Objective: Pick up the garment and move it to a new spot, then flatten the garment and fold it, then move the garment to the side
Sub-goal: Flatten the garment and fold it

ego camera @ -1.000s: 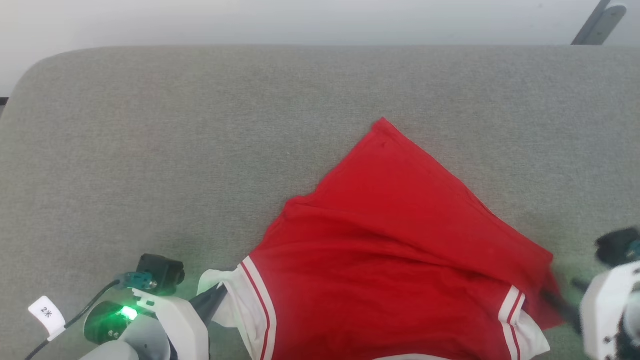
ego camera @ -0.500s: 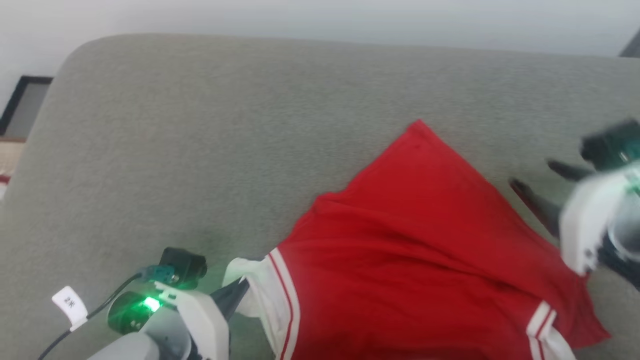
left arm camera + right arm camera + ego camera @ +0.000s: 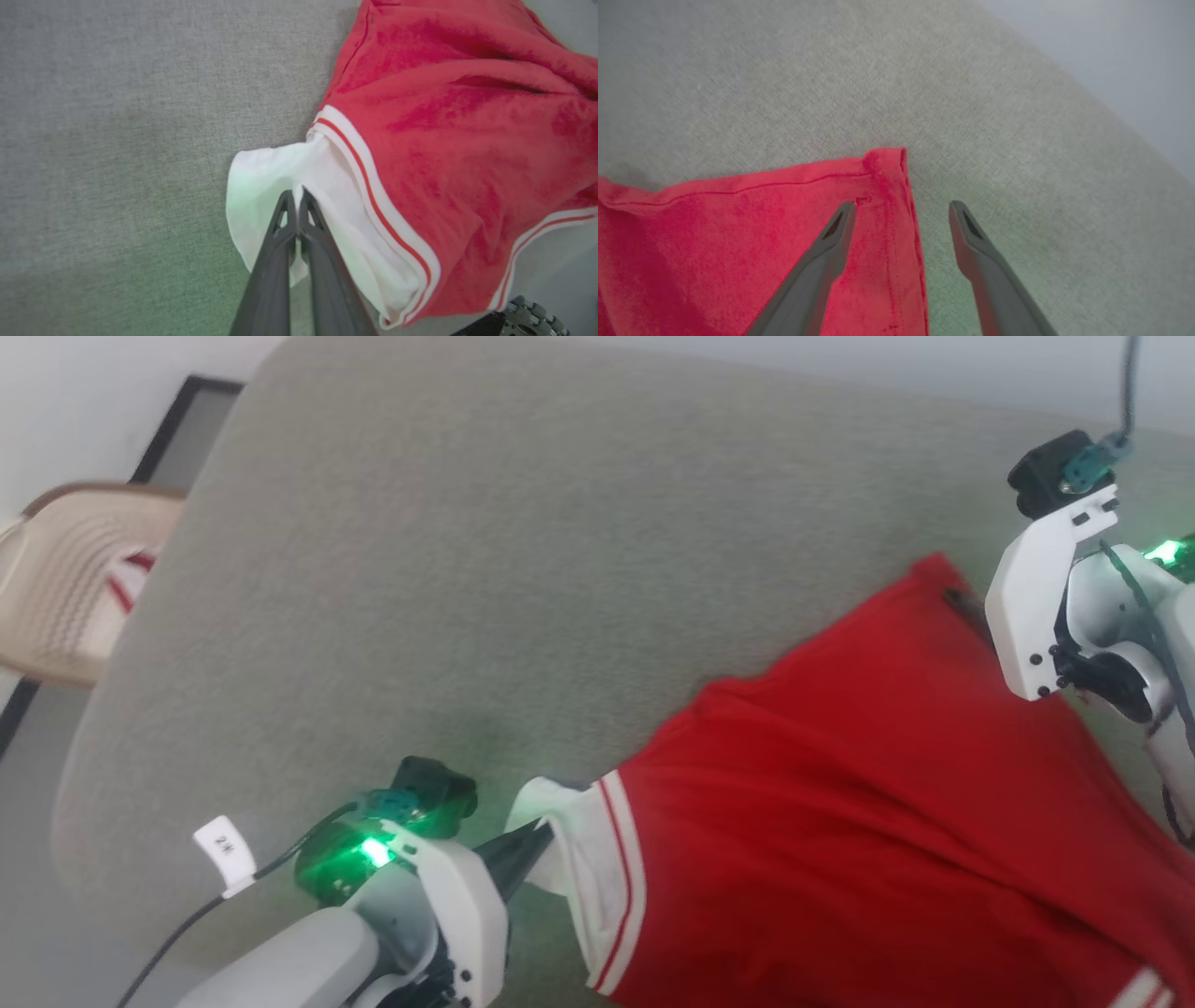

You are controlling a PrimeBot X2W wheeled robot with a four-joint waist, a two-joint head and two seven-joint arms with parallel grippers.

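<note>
Garment point(image 3: 840, 803) | left tool point(image 3: 295, 193) clamps white lining | right tool point(image 3: 903, 205) spread astride red corner

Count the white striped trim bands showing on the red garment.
2. One trim band runs beside the shut left gripper, along the white lining it pinches; the other band edges the red garment at the left wrist view's lower right. More may be hidden under folds.

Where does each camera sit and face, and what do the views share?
Head view: on the head, looking down at grey upholstered surface and bright red fabric garment with white striped trim; left arm, right arm show.
Left wrist view: along left jaws, shut on garment's white lining.
Right wrist view: along right jaws, open astride the red corner.
Shared: all see garment on grey surface.
</note>
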